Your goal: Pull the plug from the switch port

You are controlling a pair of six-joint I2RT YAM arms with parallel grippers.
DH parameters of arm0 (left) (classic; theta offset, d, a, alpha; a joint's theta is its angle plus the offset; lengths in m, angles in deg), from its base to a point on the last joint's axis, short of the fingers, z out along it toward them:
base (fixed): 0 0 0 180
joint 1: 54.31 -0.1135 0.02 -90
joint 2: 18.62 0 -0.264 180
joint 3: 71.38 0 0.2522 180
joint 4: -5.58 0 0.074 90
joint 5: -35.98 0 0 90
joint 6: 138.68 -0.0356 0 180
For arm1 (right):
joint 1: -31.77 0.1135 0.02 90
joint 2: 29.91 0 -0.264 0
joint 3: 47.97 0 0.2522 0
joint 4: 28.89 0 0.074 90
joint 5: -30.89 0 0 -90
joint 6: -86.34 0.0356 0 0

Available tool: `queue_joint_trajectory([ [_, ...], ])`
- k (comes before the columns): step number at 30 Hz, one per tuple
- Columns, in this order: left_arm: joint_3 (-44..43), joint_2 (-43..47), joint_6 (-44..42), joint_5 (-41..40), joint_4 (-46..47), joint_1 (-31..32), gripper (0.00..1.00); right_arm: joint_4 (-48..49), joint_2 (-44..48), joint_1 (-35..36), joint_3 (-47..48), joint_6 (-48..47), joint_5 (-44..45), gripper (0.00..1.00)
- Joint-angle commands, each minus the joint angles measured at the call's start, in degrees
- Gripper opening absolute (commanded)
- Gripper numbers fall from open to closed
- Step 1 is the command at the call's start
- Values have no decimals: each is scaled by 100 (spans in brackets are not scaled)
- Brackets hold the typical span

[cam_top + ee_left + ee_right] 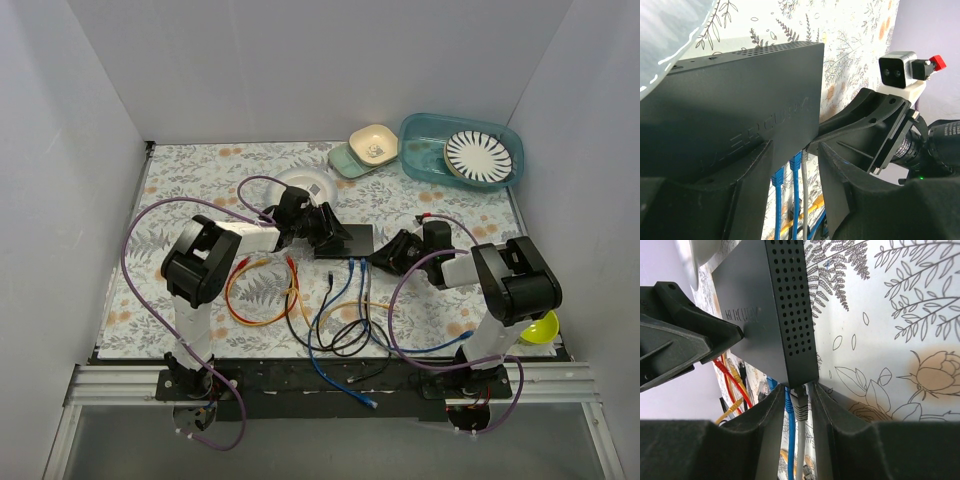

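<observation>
- Right wrist view: the grey plug (800, 402) sits seated in the end port of the switch (765, 315), frame centre; nothing is pulled yet
- Right tool (799, 390) looks clamped on that plug; left tool (792, 150) is part shut, seemingly gripping the switch's edge
- Blue cables (788, 440) crowd just beside the plug; loose red and orange leads (295, 285) lie lower left on the surface (180, 180)

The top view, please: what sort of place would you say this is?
Probably a robot lab cell, not a home: white panels box in a table, a left arm and right arm are bolted at its edge, and a switch lies among loose cables.
</observation>
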Motion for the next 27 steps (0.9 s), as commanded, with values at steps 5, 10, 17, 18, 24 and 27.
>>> queue_joint_trajectory([
  [5, 266, -29, -177, -204, -688, -8, 41, 169, -396, -187, -58, 109, 68, 28],
  [10, 266, -46, -177, -187, -679, -8, 41, 379, -492, -222, -155, 153, -38, 7],
  [17, 309, -108, -36, -151, -565, -8, 41, 109, -466, -196, -356, -110, -389, 1],
  [18, 309, -116, 16, -169, -539, -8, 41, -6, -457, -187, -357, -259, -424, 1],
  [24, 345, -222, 227, -169, -363, -17, 41, -814, -273, -90, -453, -681, -671, 1],
  [27, 345, -257, 298, -151, -293, -35, 41, -1200, -211, -99, -419, -910, -759, 1],
])
